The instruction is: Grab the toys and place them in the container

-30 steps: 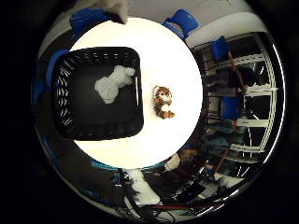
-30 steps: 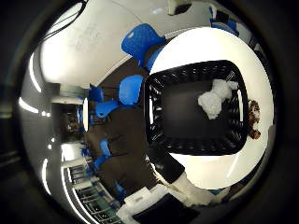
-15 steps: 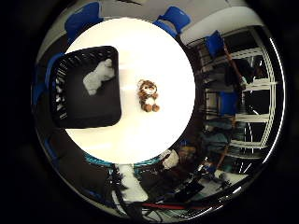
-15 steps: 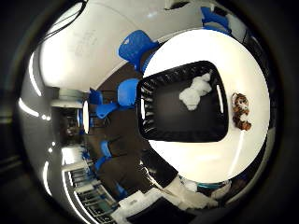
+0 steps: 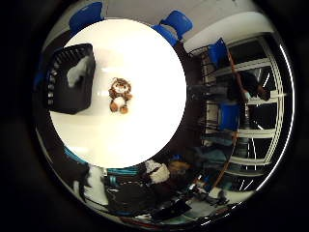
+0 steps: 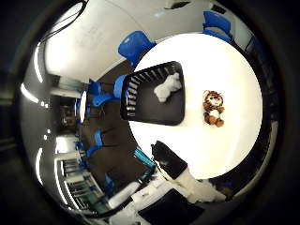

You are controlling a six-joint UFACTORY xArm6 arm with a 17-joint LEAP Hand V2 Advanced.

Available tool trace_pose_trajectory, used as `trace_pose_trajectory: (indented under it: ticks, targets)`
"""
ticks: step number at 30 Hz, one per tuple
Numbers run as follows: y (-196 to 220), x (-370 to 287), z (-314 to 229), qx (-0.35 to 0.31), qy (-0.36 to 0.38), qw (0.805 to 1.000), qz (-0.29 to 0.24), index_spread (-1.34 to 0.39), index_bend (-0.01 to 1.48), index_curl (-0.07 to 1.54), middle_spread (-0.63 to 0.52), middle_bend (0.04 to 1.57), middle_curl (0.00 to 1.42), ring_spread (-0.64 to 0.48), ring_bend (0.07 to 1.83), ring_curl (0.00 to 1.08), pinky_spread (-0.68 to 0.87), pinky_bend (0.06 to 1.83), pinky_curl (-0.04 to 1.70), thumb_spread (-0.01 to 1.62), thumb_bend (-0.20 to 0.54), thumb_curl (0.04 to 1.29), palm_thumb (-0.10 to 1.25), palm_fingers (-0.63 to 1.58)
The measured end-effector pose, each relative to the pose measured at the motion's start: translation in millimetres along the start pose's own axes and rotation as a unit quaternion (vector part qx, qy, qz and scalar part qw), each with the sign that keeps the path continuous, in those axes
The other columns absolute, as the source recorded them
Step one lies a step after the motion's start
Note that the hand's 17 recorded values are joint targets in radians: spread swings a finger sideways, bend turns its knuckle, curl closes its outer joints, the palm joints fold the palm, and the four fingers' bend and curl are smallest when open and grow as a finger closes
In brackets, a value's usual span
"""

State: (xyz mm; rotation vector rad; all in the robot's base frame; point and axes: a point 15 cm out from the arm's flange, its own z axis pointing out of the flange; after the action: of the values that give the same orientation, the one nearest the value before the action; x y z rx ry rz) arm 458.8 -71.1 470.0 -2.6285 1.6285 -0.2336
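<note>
A small brown and white plush toy [image 5: 119, 94] lies on the round white table [image 5: 145, 116], a short way from the container. The container is a black slatted basket [image 6: 150, 94] near the table's edge. A white plush toy [image 6: 168, 88] lies inside it. The brown toy also shows in the right thumb side palm view [image 6: 213, 107], on the bare table beside the basket. The hand is high above the table.
Blue chairs [image 6: 134, 45] stand round the table, more of them [image 5: 176, 21] on the far side. Desks and shelving [image 5: 237, 106] fill the room beyond the table. A white wall [image 6: 98, 33] stands behind the chairs.
The camera has moved across and away from the table: the basket has shifted from under the palm toward the view's edge, and the brown toy now lies farther from the middle. The toys have not moved.
</note>
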Motion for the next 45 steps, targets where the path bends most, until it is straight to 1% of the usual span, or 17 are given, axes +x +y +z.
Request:
trace_pose_trajectory:
  ticks: [5,7,10,15,26,35,39,45]
  targets:
    - [14,38,18,-0.046,0.054,0.997,-0.012,-0.44,0.16,0.25,0.09,0.18,0.31,0.24,0.27,0.25,0.42,0.44,0.32,1.08,-0.023,0.3,0.57,-0.01]
    - [17,43,34,-0.059,0.06,0.996,-0.017,-0.44,0.16,0.26,0.09,0.18,0.31,0.24,0.27,0.25,0.42,0.44,0.32,1.07,-0.019,0.3,0.58,-0.01]
    - [19,58,49,-0.072,0.089,0.993,-0.024,-0.45,0.17,0.26,0.08,0.19,0.3,0.23,0.26,0.25,0.42,0.43,0.31,1.07,-0.016,0.31,0.62,0.0]
    - [18,66,80,-0.099,0.126,0.986,-0.048,-0.45,0.16,0.27,0.08,0.19,0.3,0.23,0.26,0.26,0.42,0.42,0.31,1.06,-0.02,0.31,0.66,0.0]
    - [-7,54,140,-0.101,0.177,0.974,-0.098,-0.45,0.16,0.26,0.07,0.19,0.3,0.22,0.26,0.26,0.41,0.42,0.32,1.06,-0.022,0.32,0.67,-0.01]
    - [-28,59,165,-0.08,0.207,0.966,-0.135,-0.45,0.15,0.24,0.07,0.18,0.3,0.22,0.26,0.27,0.41,0.43,0.32,1.04,-0.023,0.32,0.68,-0.02]
    - [-28,65,178,-0.077,0.214,0.962,-0.149,-0.46,0.14,0.23,0.06,0.18,0.29,0.21,0.27,0.27,0.4,0.45,0.33,1.01,-0.024,0.33,0.68,-0.04]
    - [-25,65,198,-0.075,0.234,0.95,-0.193,-0.46,0.13,0.2,0.07,0.18,0.28,0.2,0.28,0.27,0.4,0.47,0.33,0.99,-0.027,0.33,0.68,-0.06]
